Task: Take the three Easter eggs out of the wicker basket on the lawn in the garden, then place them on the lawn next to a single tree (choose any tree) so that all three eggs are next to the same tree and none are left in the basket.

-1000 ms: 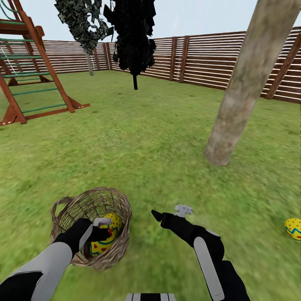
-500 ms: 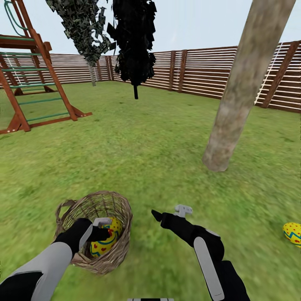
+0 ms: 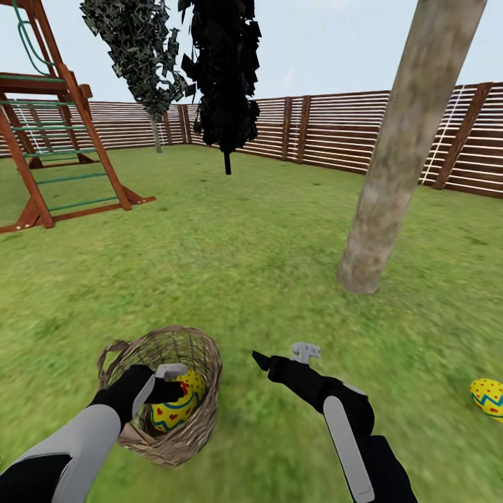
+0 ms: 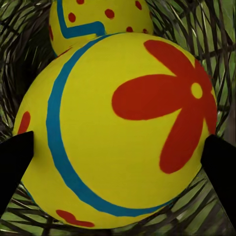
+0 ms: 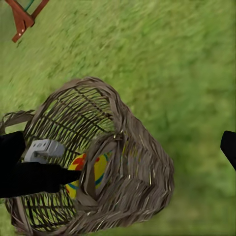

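The wicker basket (image 3: 204,353) stands on the lawn (image 3: 244,265) at the lower left, and its wall (image 5: 140,162) also shows in the right wrist view. My left gripper (image 3: 176,391) reaches inside it, shut on a yellow Easter egg (image 4: 118,132) with a blue band and a red flower. A fingertip (image 4: 14,167) presses each side of that egg. A second egg (image 4: 98,19) lies behind it in the basket. A third egg (image 3: 489,397) rests on the grass at the far right. My right gripper (image 3: 264,362) hovers open over the grass just right of the basket. The tree (image 3: 395,168) rises ahead on the right.
A red-brown play tower (image 3: 49,140) stands at the far left. Two dark narrow trees (image 3: 223,77) grow at the back, in front of the slatted wooden fence (image 3: 335,129). Open grass stretches between the basket and the trunk.
The camera has tilted up, so the tree, basket and lawn egg sit lower in the picture. Both arms hold their pose, the left still gripping the egg in the basket.
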